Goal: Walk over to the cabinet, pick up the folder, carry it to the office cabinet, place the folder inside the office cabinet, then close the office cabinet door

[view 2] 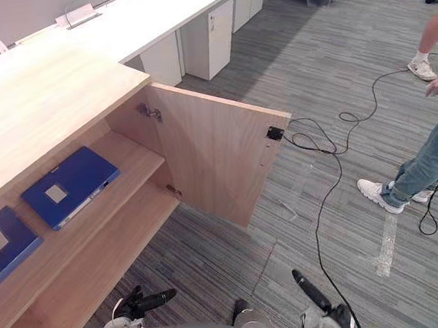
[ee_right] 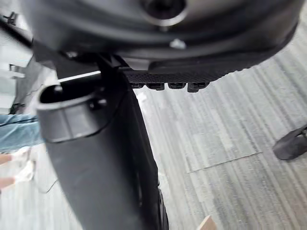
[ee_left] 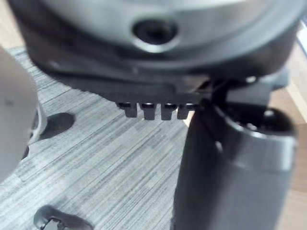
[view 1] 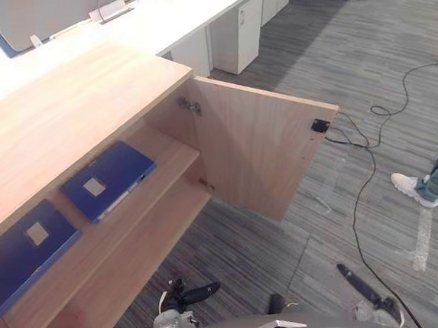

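The office cabinet is pale wood with a fine, straight grain and a smooth, matt finish. Its door and shelves look the same. A small hinge on the door's inner face is bright metal. The folder has a smooth blue cover with a faint sheen and a pale, paper-like label, and the second folder matches it. The floor is grey carpet, streaked and rough. The desks beyond are smooth white. The left hand and right hand are dark matt plastic.

matte dark left hand and right hand.
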